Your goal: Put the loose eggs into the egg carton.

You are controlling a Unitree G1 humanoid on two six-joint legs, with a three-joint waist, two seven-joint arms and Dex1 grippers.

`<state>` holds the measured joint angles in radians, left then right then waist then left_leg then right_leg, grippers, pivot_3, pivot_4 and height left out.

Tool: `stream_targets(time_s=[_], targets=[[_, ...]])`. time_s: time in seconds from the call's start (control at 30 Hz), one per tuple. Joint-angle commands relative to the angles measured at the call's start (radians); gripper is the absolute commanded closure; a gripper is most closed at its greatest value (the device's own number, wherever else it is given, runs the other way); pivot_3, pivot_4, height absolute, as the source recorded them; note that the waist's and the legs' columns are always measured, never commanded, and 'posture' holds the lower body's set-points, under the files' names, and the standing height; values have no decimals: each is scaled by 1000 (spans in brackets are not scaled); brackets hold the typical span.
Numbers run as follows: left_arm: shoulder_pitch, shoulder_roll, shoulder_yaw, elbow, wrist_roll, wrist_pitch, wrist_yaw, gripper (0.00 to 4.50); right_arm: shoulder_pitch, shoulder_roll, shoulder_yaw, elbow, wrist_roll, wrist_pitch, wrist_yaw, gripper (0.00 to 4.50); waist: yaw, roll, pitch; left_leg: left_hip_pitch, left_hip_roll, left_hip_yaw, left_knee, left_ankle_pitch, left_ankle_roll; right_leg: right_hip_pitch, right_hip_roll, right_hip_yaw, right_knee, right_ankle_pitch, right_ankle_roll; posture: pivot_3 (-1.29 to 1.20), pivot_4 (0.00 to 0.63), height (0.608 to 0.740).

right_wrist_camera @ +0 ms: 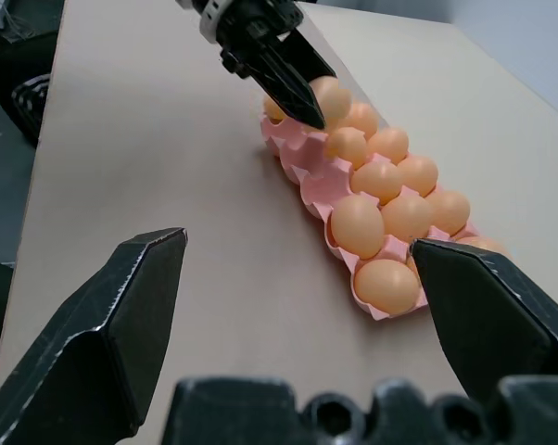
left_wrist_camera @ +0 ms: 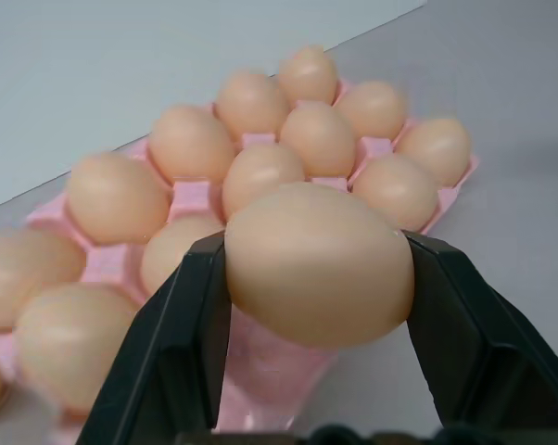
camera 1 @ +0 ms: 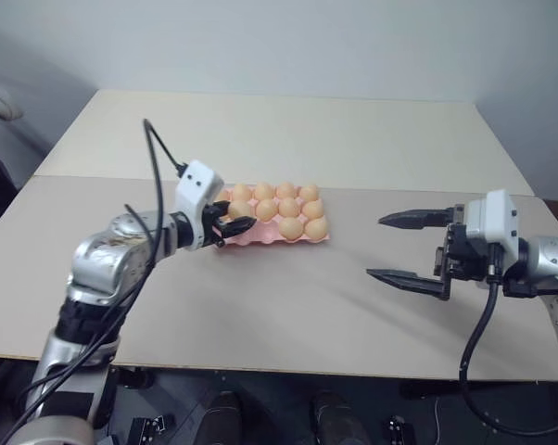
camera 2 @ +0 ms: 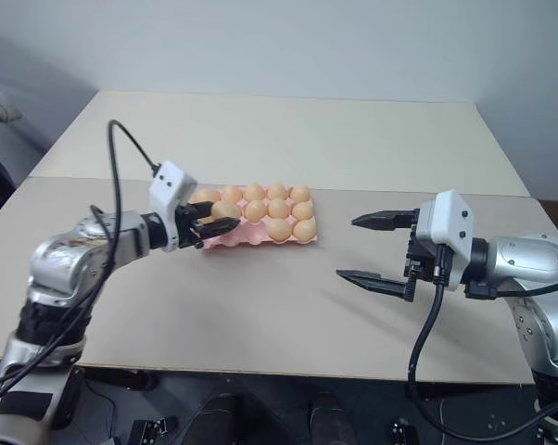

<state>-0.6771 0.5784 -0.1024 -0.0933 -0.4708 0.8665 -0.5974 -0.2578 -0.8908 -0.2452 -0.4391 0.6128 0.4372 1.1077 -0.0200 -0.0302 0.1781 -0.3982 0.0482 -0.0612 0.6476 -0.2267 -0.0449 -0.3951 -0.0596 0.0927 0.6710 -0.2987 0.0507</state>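
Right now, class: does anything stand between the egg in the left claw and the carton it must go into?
Nothing visible does. The left claw holds an egg at the near left end of the egg carton, beside the eggs already seated.

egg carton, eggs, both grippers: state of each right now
egg carton: flat on the table, most cups filled
held egg: clamped in the left gripper, above the carton's near edge
left gripper: shut on the egg
right gripper: open, empty, apart from the carton
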Motion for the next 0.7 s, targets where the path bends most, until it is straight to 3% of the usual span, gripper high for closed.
stream_targets(time_s=[0.03, 0.3, 0.5, 0.7], targets=[[-50, -26, -43, 57, 46, -58, -47, 1991, 9, -2, -41, -49, 27, -12, -18, 0, 0, 0, 0, 0, 0, 0, 0, 0, 0, 0, 0, 0, 0, 0, 0, 0, 150, 740], [-58, -54, -59, 115, 94, -110, -94, 1991, 47, -10, -69, -89, 45, 3, -51, 0, 1, 0, 0, 0, 0, -1, 2, 0, 0, 0, 0, 0, 0, 0, 0, 0, 150, 740], [-35, -85, -42, 105, 106, -186, -122, 184, 58, -15, -81, -95, 57, 6, -59, 0, 3, 0, 0, 0, 0, -1, 2, 0, 0, 1, 0, -1, 0, 0, 0, 0, 150, 740], [-26, -66, -10, 65, 108, -150, -121, 59, 62, -17, -78, -94, 60, 3, -60, 0, 0, 0, 0, 0, 0, -1, 2, 0, 0, 1, 0, 0, 1, 0, 0, 0, 150, 740]])
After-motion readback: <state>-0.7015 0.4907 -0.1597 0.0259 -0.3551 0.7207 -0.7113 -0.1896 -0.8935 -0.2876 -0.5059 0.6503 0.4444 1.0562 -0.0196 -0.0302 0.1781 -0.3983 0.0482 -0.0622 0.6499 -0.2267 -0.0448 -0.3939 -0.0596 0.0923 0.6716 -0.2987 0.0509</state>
